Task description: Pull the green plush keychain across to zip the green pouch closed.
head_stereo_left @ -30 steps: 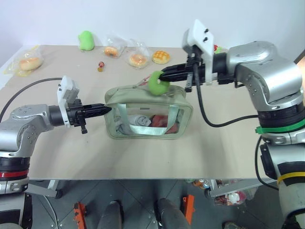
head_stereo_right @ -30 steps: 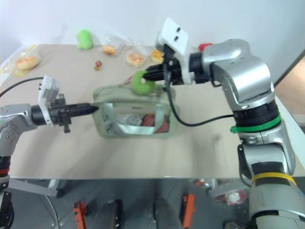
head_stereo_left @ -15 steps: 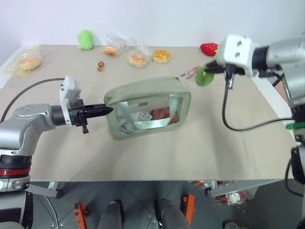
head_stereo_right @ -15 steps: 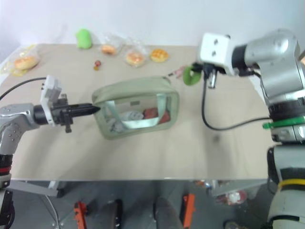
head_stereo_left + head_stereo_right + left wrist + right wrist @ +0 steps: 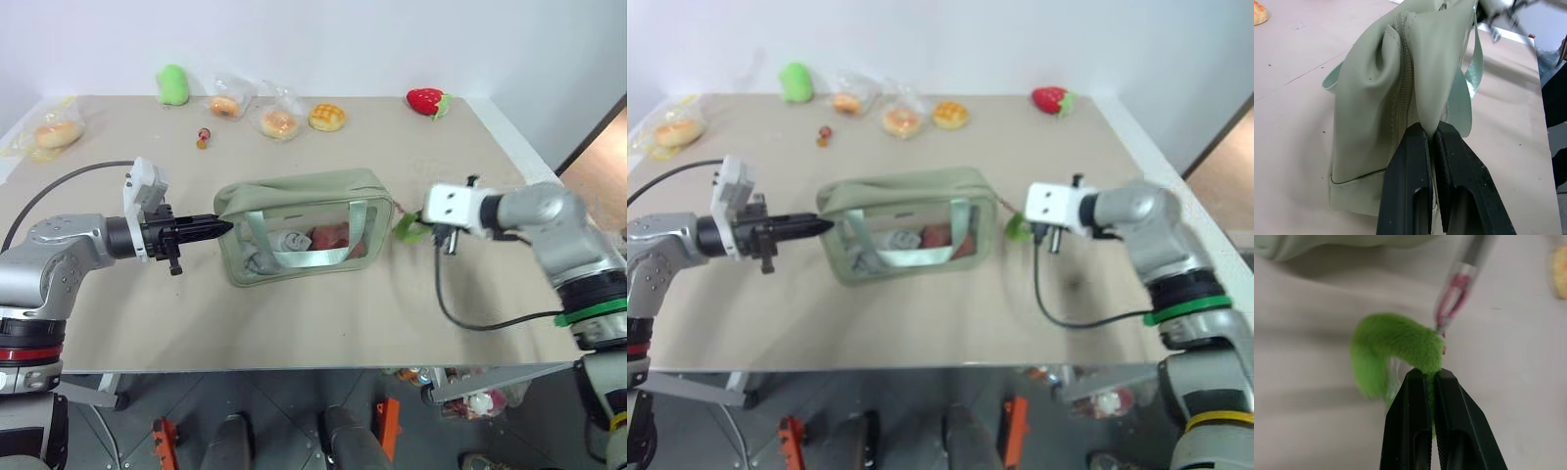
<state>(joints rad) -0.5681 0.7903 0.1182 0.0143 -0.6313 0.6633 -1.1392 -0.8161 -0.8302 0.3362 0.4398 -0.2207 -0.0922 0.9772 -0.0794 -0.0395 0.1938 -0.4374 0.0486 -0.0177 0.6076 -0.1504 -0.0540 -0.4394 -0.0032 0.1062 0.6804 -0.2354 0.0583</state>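
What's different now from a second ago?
The right gripper, shut on the green plush keychain, swept it from above the green pouch across and down to the pouch's right end. The left gripper kept pinching the pouch's other end.

Bright, even light, soft shadows.
My right arm (image 5: 529, 211) smears with motion blur; beyond my right jaws everything is soft-focused.

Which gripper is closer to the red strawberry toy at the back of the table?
Right. The right gripper sits well in front of the strawberry toy; the left gripper is farther, across the green pouch.
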